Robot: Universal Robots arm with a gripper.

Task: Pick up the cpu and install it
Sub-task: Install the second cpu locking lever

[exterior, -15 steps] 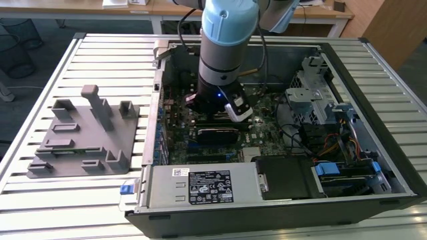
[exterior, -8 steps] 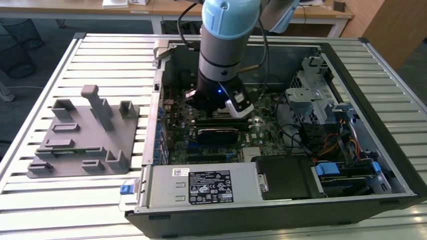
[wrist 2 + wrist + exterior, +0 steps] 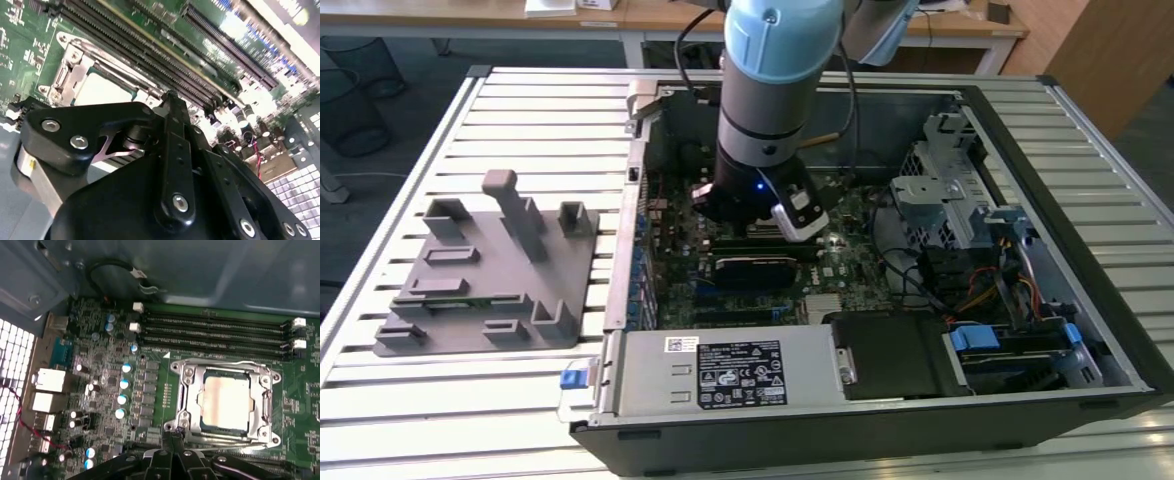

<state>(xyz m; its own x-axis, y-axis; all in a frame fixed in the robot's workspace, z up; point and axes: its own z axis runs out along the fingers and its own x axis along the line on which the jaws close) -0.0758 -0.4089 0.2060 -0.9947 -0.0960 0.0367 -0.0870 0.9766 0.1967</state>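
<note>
The cpu (image 3: 225,400) lies flat inside the square metal socket (image 3: 186,390) on the green motherboard, its pale silver top facing up. In the second wrist view the cpu (image 3: 102,90) shows as a pale patch within the socket frame. My gripper (image 3: 170,436) hangs just above the board at one corner of the socket frame, beside the cpu rather than over it. Its black fingers are pressed together with nothing between them, as the gripper (image 3: 170,100) in the second wrist view confirms. In the exterior view the gripper (image 3: 754,222) reaches down into the open computer case.
Long memory slots (image 3: 215,330) run beside the socket. Capacitors (image 3: 122,385) and rear ports (image 3: 45,390) crowd the board's other side. A grey plastic tray with upright posts (image 3: 494,270) sits on the slatted table at the exterior view's left. Power supply (image 3: 720,375), drive cages and cables (image 3: 974,270) line the case.
</note>
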